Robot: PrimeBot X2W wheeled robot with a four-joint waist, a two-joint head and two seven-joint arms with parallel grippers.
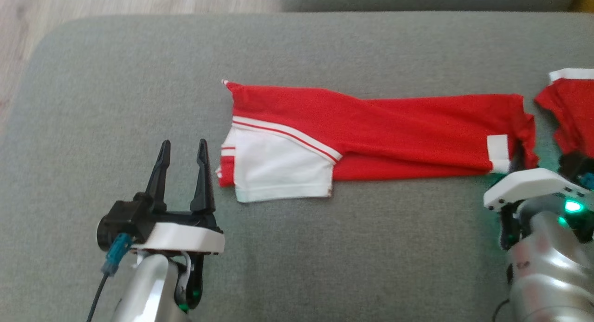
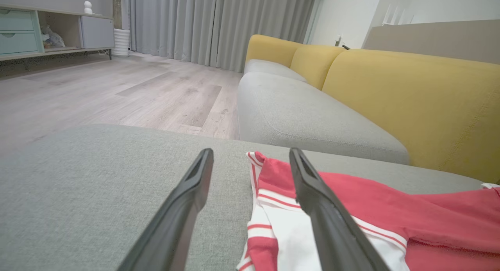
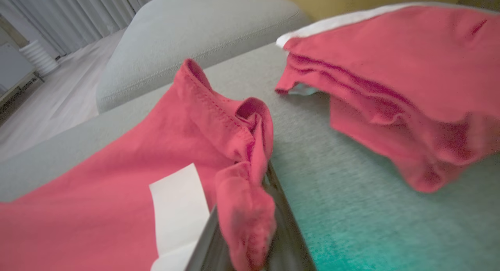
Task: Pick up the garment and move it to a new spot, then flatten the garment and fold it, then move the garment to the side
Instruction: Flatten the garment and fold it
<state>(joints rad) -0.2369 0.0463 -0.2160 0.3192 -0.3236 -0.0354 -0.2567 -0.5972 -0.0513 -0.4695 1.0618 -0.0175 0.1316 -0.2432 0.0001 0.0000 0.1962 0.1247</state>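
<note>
The garment (image 1: 394,127), red with a white striped sleeve at its left end, lies folded into a long strip across the grey cushion (image 1: 139,80). My left gripper (image 1: 183,143) stands open just left of the white sleeve, low over the cushion. In the left wrist view the left gripper (image 2: 250,152) has its right finger over the garment (image 2: 390,208) edge, with nothing between the fingers. My right gripper (image 1: 517,158) is at the strip's right end, shut on a bunched red corner. The right wrist view shows the garment (image 3: 117,185) pinched in the right gripper (image 3: 246,193).
Another red piece with white trim (image 1: 571,113) lies close to the right of the pinched corner, also seen in the right wrist view (image 3: 390,87). A yellow-backed sofa (image 2: 410,91) with a grey seat stands beyond the cushion. Wooden floor (image 2: 117,87) lies past the cushion's left edge.
</note>
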